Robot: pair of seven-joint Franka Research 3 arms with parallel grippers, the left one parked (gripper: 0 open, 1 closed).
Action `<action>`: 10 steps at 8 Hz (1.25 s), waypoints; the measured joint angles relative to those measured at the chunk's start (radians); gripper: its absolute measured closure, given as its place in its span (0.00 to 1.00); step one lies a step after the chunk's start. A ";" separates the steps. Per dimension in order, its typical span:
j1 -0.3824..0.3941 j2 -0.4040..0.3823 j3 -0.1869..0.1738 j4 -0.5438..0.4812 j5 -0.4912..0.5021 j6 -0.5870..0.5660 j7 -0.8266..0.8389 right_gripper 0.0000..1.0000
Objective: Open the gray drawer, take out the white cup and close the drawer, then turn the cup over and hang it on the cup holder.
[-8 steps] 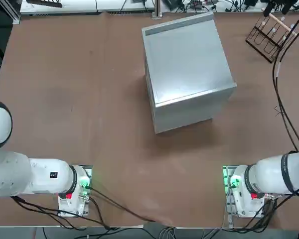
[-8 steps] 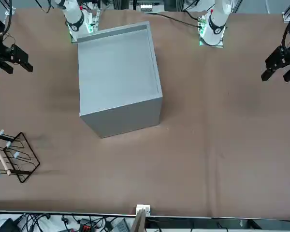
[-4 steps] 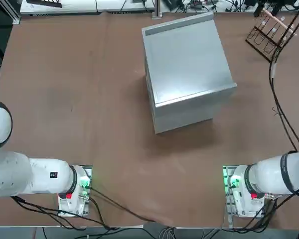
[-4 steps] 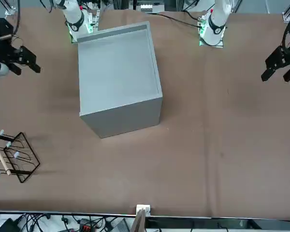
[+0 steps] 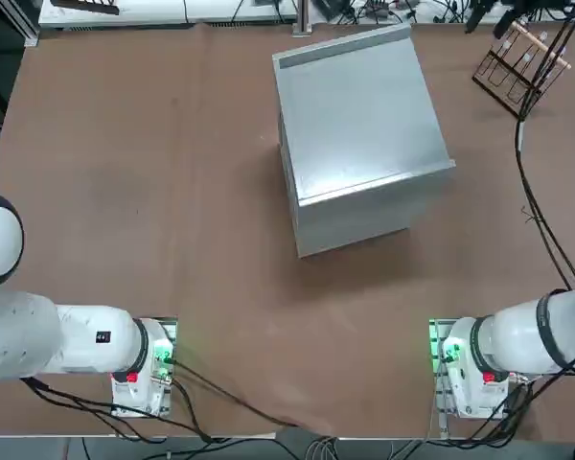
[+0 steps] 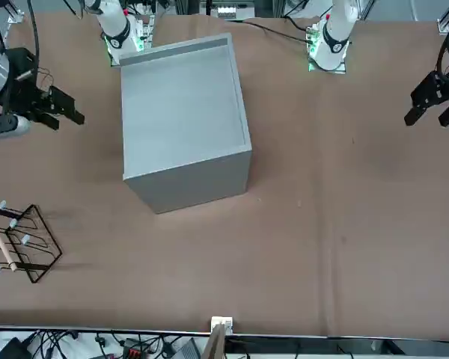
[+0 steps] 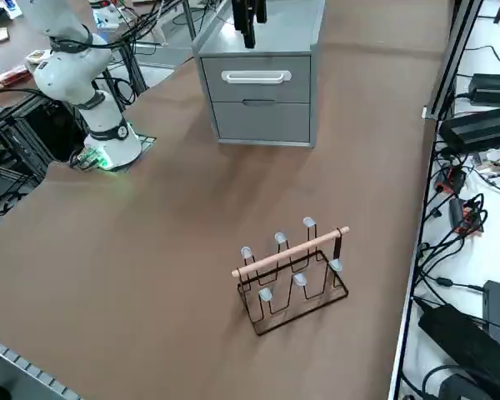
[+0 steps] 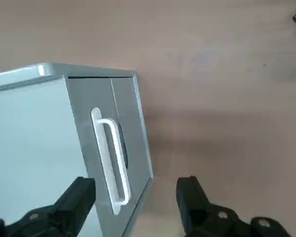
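Here you were, with the right gripper point(image 8: 137, 183) up above the table point(image 7: 175, 250), off to the right of the big gray cabinet point(image 5: 359, 115) and turned toward its handle side. Your fingers point(image 8: 79, 200) were spread wide, one well apart from the other, and they had hold of nothing at all! Between them, in the wrist view, showed the white handle point(image 8: 119, 163), and it was ungripped. And the gray drawer point(image 7: 257, 79)? It was shut, the upper of two fronts, sitting flush in the cabinet with that handle running across it. Just below it you had a second gray front point(image 7: 262, 122) with a dark slot, shut as well. The cabinet itself stood upright, slightly askew. Over at the table's far right corner, well apart from the cabinet, stood your cup holder point(image 7: 292, 283), its dark wire frame topped by a pale wooden bar point(image 7: 290, 252), pale tips capping its wires.
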 joint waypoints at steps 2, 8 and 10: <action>0.004 -0.030 0.002 -0.123 0.043 0.102 0.000 0.00; 0.065 -0.075 0.006 -0.434 0.060 0.387 -0.038 0.00; 0.079 -0.077 0.006 -0.482 0.087 0.423 -0.103 0.00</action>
